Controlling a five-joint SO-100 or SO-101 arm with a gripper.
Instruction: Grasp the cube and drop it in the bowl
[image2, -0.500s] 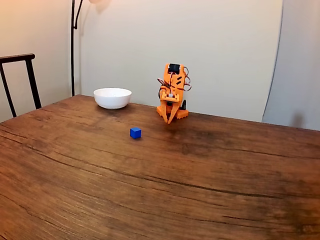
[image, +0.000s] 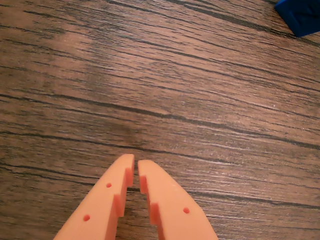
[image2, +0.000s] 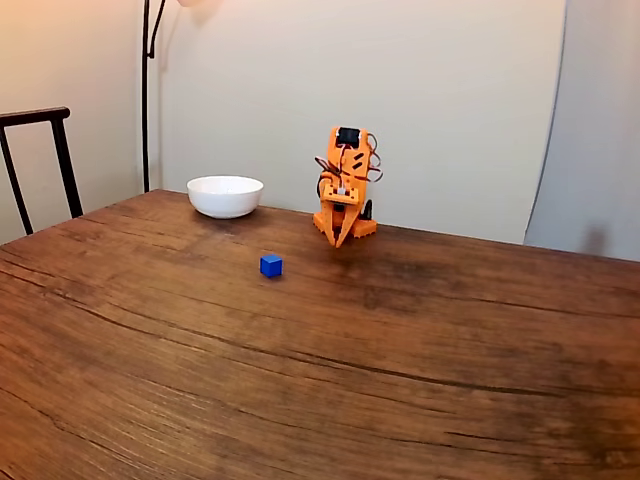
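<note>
A tiny bright-blue cube (image2: 271, 265) sits on the dark wooden table (image2: 300, 380), left of and nearer the camera than the orange arm. In the wrist view a corner of the cube (image: 301, 16) shows at the top right edge. The white bowl (image2: 225, 196) stands at the table's far edge, to the left of the arm. My orange gripper (image2: 339, 241) points down just above the table by the arm's base. In the wrist view the gripper (image: 135, 164) is shut with only a thin slit between its fingertips, holding nothing.
A dark chair back (image2: 40, 160) stands at the left beyond the table. A black lamp pole (image2: 146, 90) rises behind the bowl against the pale wall. The table's far edge runs just behind the arm's base.
</note>
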